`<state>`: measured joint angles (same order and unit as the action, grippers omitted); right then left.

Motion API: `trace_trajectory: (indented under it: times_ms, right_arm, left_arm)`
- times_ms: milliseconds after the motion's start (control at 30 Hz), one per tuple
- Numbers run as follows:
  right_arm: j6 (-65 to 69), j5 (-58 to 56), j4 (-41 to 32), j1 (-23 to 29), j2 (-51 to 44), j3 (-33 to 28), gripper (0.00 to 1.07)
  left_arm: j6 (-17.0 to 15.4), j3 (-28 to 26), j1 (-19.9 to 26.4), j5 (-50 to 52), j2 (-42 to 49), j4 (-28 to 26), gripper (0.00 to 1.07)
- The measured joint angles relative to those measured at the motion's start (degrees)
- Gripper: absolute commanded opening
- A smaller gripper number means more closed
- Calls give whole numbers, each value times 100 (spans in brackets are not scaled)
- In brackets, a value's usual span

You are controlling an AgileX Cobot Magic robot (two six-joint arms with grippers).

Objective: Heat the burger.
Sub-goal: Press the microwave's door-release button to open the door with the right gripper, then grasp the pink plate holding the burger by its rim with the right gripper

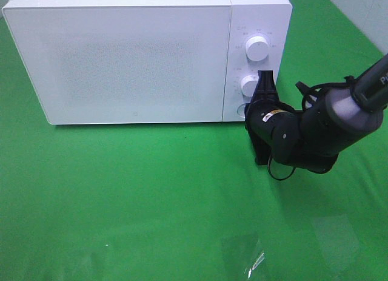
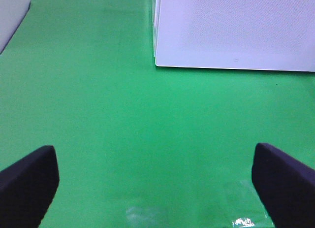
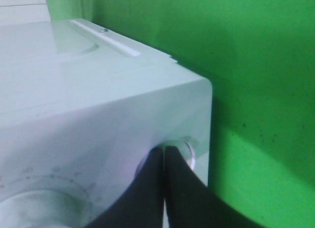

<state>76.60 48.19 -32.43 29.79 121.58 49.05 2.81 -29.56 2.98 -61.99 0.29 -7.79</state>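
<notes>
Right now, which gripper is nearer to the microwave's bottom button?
Right. The right gripper, shut, has its tips at the button on the microwave; the left gripper is open above the cloth, apart from the microwave's front.

Right arm: glossy black casing with bulky, rounded joints. A light grey band rings the thick cylindrical link. The wrist block carries a small yellow label with dark print, too small to read. White lettering on the upper link is cut by the frame edge. A thin black cable loops under the wrist.
Right gripper: smooth black fingers narrowing to slim tips.
Left gripper: dark matte fingers, broad with blunt rounded ends.
</notes>
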Motion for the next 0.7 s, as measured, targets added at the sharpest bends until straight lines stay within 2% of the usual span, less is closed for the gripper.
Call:
trace_trajectory:
  times_ms: [367,700]
  right_arm:
    - [613,298,74,57,52,11,1]
    - [556,155,-441,126,258,384,0]
  left_arm:
    - [0,0,0,0,0,0,100]
    - [0,0,0,0,0,0,100]
